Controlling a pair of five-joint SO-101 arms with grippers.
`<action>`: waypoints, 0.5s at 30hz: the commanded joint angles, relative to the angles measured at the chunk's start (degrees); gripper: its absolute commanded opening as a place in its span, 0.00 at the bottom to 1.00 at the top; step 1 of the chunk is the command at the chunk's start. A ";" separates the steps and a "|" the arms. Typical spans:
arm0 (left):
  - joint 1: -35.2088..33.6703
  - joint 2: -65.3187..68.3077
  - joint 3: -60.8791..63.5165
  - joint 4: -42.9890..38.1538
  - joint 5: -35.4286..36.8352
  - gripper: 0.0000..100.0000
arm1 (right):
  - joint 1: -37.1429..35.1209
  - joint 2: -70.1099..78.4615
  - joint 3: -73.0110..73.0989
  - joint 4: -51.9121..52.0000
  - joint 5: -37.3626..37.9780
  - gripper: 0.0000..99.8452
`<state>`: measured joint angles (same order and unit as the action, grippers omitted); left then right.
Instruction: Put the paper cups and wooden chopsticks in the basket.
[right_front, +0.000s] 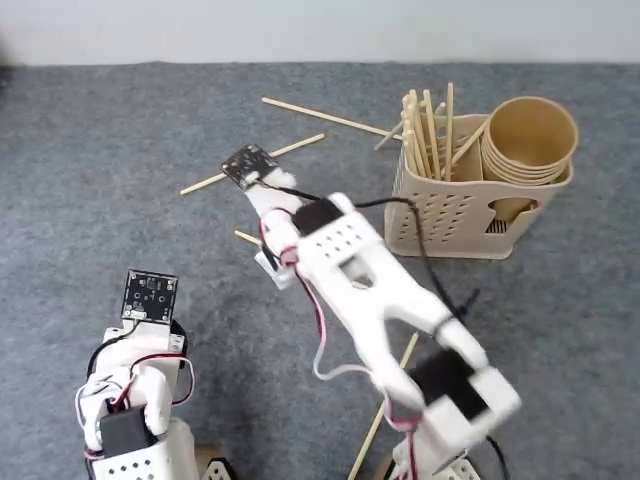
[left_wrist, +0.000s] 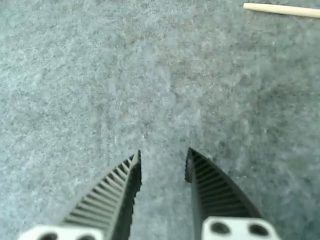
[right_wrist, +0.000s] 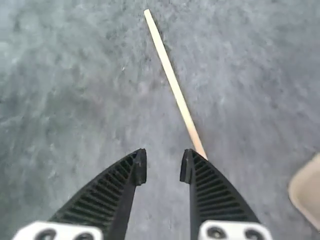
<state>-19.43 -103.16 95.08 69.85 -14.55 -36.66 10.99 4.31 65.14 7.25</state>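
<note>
The beige slotted basket stands at the back right, holding several wooden chopsticks upright and a nested stack of paper cups. Loose chopsticks lie on the grey carpet: one behind, one left of centre, a short visible piece beside the right arm, and one near the front. My right gripper is open just above the carpet, and a chopstick runs up to the tip of one finger. My left gripper hangs open over bare carpet at the front left.
A chopstick end lies well beyond the left gripper. The left arm sits folded at the front left. A beige corner shows beside the right gripper. Open carpet stretches across the left and back.
</note>
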 joint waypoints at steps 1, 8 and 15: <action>-0.44 -0.53 -0.31 -1.05 -0.53 0.15 | -0.40 6.90 -9.58 -0.66 0.62 0.13; -0.44 -0.53 -0.22 -1.14 -0.53 0.15 | -0.40 19.56 -20.13 -0.66 3.69 0.13; -0.35 -0.53 -0.22 -1.14 -0.53 0.15 | 0.75 26.51 -23.56 -0.57 3.78 0.11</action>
<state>-19.43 -103.16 95.25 69.85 -14.55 -36.66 36.84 -16.88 65.14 10.51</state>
